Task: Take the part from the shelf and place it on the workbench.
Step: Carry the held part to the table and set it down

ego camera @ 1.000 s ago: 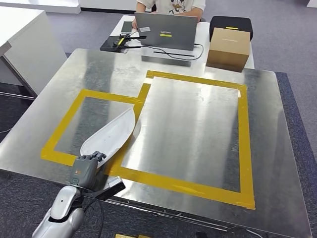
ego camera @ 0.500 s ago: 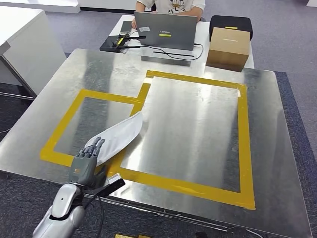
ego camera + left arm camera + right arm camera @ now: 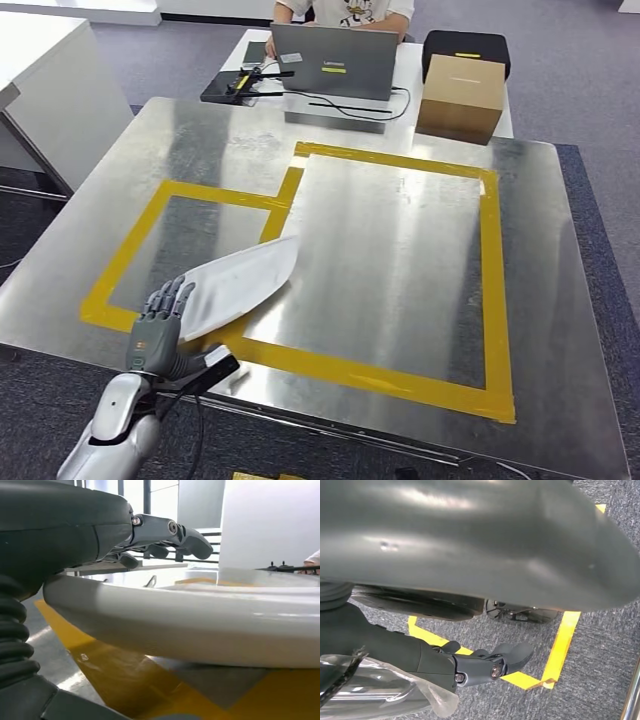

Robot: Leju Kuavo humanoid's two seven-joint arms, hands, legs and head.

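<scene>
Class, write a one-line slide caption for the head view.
Left robot hand beside white part lying across yellow tape on the steel workbench.

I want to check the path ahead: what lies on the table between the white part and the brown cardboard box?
In the head view, between the white part and the cardboard box lie bare metal table and yellow tape lines.

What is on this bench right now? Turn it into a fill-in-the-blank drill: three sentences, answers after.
1. The white part lies on the workbench across a strip of ___ tape.
2. The hand at the part's near end, its fingers stretched out above the part, is the robot's ___ one.
3. Beyond the workbench, a person sits behind an open grey ___.

Missing words: yellow; left; laptop
</scene>
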